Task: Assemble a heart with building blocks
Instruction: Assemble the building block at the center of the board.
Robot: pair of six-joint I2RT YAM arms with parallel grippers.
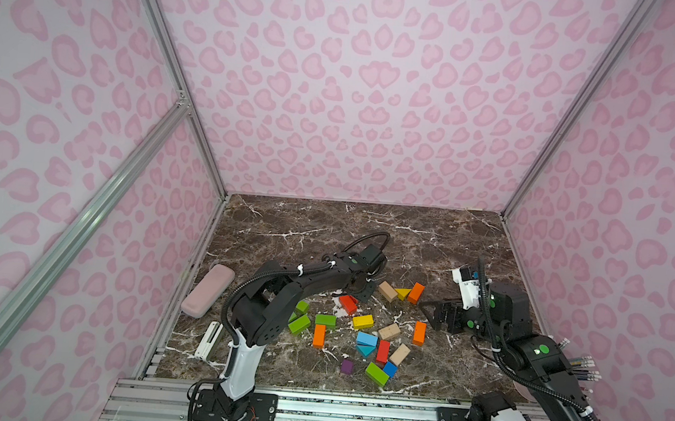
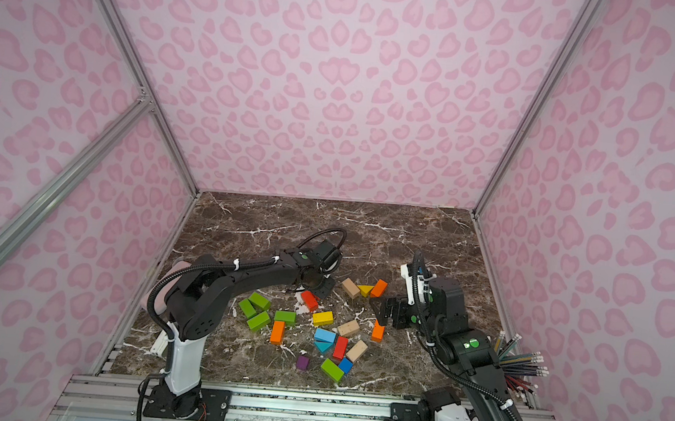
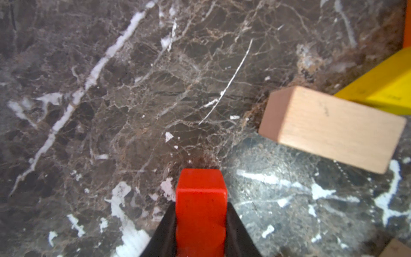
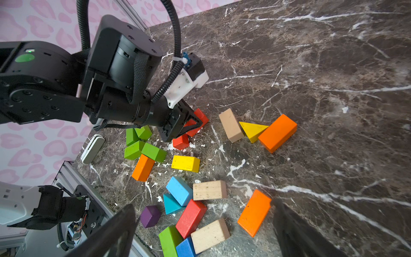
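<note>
Your marble table point(image 1: 429, 236) lies bare from the farthest blocks back to the rear wall point(image 1: 354, 138). That is the widest free room, with side walls closing the table's edges. The building blocks point(image 1: 382, 351) scatter around and nearer than the yellow brick, several touching. The right gripper point(image 1: 432, 313), off the yellow brick toward the right arm's side, hangs with jaws spread wide and empty. The left gripper point(image 3: 201, 213), just behind the yellow brick, is clamped tight on a red brick point(image 3: 201, 191).

Black arms point(image 1: 309, 275) carry white lower links point(image 1: 245, 368), green dots point(image 1: 542, 348) and ribbed cables point(image 4: 82, 24).
</note>
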